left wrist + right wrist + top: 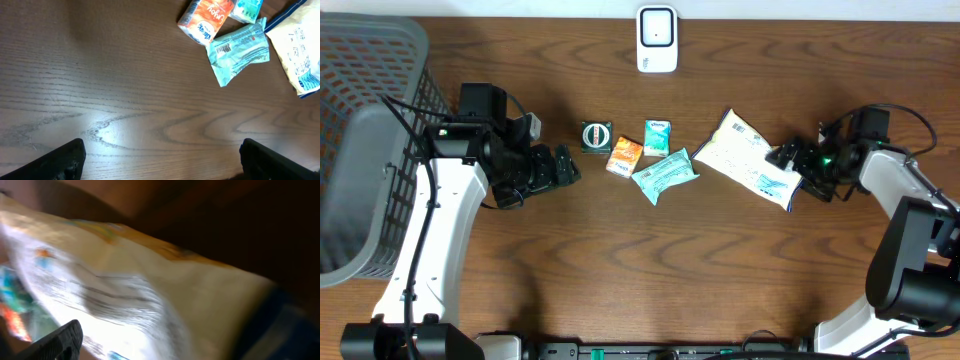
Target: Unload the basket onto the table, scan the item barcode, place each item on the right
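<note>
Right jaws apart, white packet [745, 158] lying just before them.

Dark wood-grain table [620, 270], glare patch on the bare boards in the left wrist view.

Grey mesh basket [375, 70] at the left edge of the overhead view, partly out of frame.

Small goods bunched mid-table:
- dark square tin [596, 136], leftmost.
- orange packet [624, 156] with white lettering, just beside the tin, lying at a slant.
- small teal-and-white box [657, 137], just above and right of the orange packet.
- crinkled pale-teal packet [666, 174], lowest of the group, one corner touching the orange packet; printed barcode faces up.
</note>
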Available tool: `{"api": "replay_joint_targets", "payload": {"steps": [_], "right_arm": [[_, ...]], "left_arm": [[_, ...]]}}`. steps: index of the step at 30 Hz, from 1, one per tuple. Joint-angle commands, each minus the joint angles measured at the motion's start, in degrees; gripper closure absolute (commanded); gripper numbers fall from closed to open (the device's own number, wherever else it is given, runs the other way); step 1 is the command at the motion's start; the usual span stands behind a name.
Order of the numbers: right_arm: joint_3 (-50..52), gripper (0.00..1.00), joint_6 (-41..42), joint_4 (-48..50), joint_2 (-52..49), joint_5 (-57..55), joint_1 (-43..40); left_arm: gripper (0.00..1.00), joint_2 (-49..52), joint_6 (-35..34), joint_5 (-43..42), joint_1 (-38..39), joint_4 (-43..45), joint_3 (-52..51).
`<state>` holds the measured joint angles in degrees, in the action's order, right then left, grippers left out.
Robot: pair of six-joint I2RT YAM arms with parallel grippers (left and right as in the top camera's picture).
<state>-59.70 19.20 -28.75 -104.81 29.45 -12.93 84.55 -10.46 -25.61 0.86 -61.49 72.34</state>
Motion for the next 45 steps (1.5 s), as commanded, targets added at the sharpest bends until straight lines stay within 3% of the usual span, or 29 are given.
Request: {"api": "replay_joint_targets", "payload": {"steps": [1, 8, 10, 14, 15, 34, 42, 45], "right_arm": [[2.97, 0.01, 4.09, 2.49, -0.52, 2.14, 2.27], [6.69, 0.01, 9.64, 10.64, -0.52, -0.02, 6.60], [7.21, 0.23, 9.94, 11.85, -0.52, -0.55, 7.93], [7.32, 0.96, 9.92, 11.87, -0.52, -2.99, 9.62], [7.32, 0.99, 9.92, 11.89, -0.52, -2.89, 9.60], [0.87, 0.99, -4.26, 15.96, 3.50, 40.74, 2.84], [0.87, 0.99, -4.39, 20.96, 9.33, 54.38, 3.65], [0.87, 0.99, -0.57, 23.96, 12.02, 57.29, 3.63]], "left_arm": [[0.02, 0.42, 0.76, -0.31, 0.13, -0.13, -0.11], [0.02, 0.42, 0.76, -0.31, 0.13, -0.13, -0.11], [0.02, 0.42, 0.76, -0.31, 0.13, -0.13, -0.11], [0.02, 0.42, 0.76, -0.31, 0.13, -0.13, -0.11], [0.02, 0.42, 0.76, -0.31, 0.13, -0.13, -0.11], [0.02, 0.42, 0.76, -0.31, 0.13, -0.13, -0.11], [0.02, 0.42, 0.76, -0.31, 0.13, -0.13, -0.11], [0.02, 0.42, 0.76, -0.31, 0.13, -0.13, -0.11]]}}
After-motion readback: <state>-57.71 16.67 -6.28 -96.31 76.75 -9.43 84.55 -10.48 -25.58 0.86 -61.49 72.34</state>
